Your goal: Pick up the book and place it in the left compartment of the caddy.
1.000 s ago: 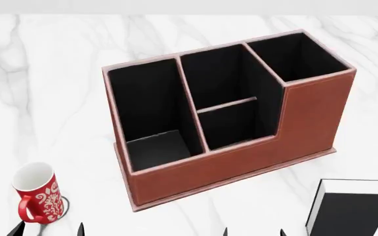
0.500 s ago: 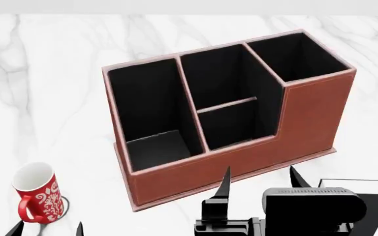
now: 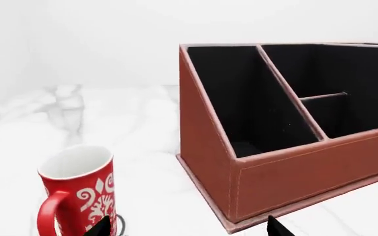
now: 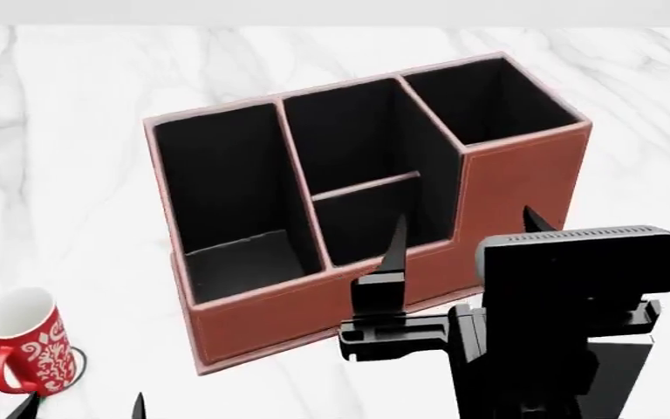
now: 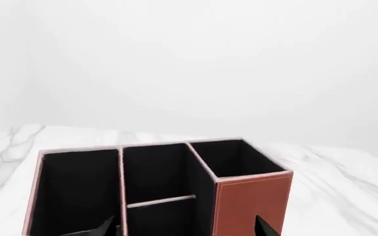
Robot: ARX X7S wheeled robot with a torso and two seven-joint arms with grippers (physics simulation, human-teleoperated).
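The book (image 4: 620,375) sits at the head view's bottom right, mostly hidden behind the right arm; only a black sliver with a white edge shows. The right gripper (image 4: 463,257) hovers above it with fingers spread wide, holding nothing, tips over the caddy (image 4: 311,305) front wall. The left compartment (image 4: 224,192) holds nothing. The left gripper (image 4: 85,408) is open near the mug (image 4: 23,340).

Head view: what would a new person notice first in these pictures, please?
The big reddish-brown caddy with black lining fills the middle of the marble table. The right gripper rises in front of its near right corner, jaws apart. A red-and-white mug stands at the near left, apart from the caddy.
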